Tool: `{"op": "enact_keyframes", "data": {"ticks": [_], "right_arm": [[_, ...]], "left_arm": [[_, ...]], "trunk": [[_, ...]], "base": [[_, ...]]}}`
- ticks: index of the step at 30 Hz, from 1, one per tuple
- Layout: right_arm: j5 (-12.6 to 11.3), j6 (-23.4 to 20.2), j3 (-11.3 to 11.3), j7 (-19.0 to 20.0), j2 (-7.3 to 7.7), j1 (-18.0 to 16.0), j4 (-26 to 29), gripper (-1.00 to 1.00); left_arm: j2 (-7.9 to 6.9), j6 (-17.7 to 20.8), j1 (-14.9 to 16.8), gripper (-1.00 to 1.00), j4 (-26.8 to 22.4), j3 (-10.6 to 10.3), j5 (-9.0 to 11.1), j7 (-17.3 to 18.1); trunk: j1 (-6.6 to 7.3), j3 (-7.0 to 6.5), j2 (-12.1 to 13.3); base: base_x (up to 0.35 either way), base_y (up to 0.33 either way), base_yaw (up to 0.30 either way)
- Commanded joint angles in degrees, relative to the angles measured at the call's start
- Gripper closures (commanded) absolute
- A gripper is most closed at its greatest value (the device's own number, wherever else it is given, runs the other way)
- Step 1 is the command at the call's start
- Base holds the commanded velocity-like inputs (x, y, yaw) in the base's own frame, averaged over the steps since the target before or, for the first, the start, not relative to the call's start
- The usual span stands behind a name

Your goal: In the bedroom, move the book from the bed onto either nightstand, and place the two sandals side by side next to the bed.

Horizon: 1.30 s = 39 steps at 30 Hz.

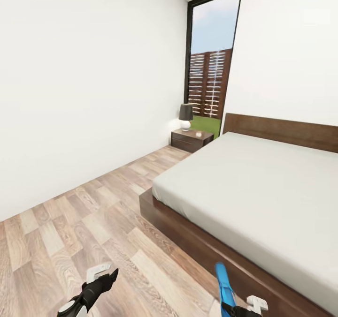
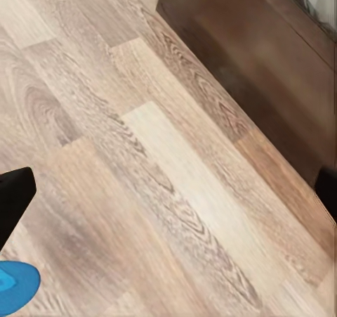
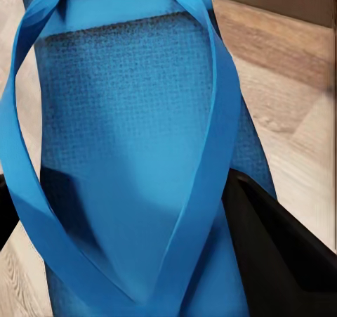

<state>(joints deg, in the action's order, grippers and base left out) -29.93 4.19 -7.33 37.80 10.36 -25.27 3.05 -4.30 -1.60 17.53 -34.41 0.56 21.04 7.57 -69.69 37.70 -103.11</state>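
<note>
My right gripper (image 1: 236,308) is shut on a bright-blue sandal (image 1: 223,283), held upright low beside the bed's (image 1: 263,185) dark wooden frame. In the right wrist view the sandal (image 3: 133,120) with its thin straps lies between the black fingers (image 3: 281,254). My left gripper (image 1: 106,275) hangs open over the plank floor, its fingertips (image 2: 12,199) wide apart with nothing between them. A blue sandal edge (image 2: 14,285) shows in the left wrist view; which sandal it is I cannot tell. The nightstand (image 1: 191,139) stands at the bed's head. The book is out of view.
A dark-shaded lamp (image 1: 186,115) and a small white object (image 1: 198,133) sit on the nightstand. A tall dark-framed window (image 1: 210,73) rises behind it. A white wall (image 1: 84,96) runs along the left, with wood-plank floor (image 1: 94,214) between it and the bed.
</note>
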Motion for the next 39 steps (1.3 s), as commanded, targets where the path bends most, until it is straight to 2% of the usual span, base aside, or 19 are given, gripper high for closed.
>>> {"op": "enact_keyframes", "data": {"ticks": [1, 13, 26, 39], "right_arm": [[-0.4, 0.3, -0.4, 0.0, 0.01, 0.0, -0.1, 1.00], [-0.4, 0.3, -0.4, 0.0, 0.01, 0.0, -0.1, 1.00], [-0.4, 0.3, -0.4, 0.0, 0.01, 0.0, -0.1, 1.00], [-0.4, 0.2, -0.4, 0.1, 0.01, 0.0, -0.1, 1.00]], "left_arm": [[0.00, -0.1, 0.0, -1.00, 0.0, 0.1, 0.5, 0.3], [0.00, -0.1, 0.0, -1.00, 0.0, 0.2, 0.6, 0.3], [-0.02, -0.2, 0.0, -1.00, 1.4, 0.2, 0.7, 0.3], [0.00, -0.2, 0.0, -1.00, 1.4, 0.2, 0.6, 0.3]], "trunk": [[-0.02, 0.06, 0.0], [-0.02, 0.06, 0.0], [-0.02, 0.06, 0.0], [-0.02, 0.45, 0.0]], "base": [[0.271, -0.166, -0.010], [0.274, -0.181, -0.001], [0.311, -0.020, 0.004], [0.032, 0.000, 0.230]]}}
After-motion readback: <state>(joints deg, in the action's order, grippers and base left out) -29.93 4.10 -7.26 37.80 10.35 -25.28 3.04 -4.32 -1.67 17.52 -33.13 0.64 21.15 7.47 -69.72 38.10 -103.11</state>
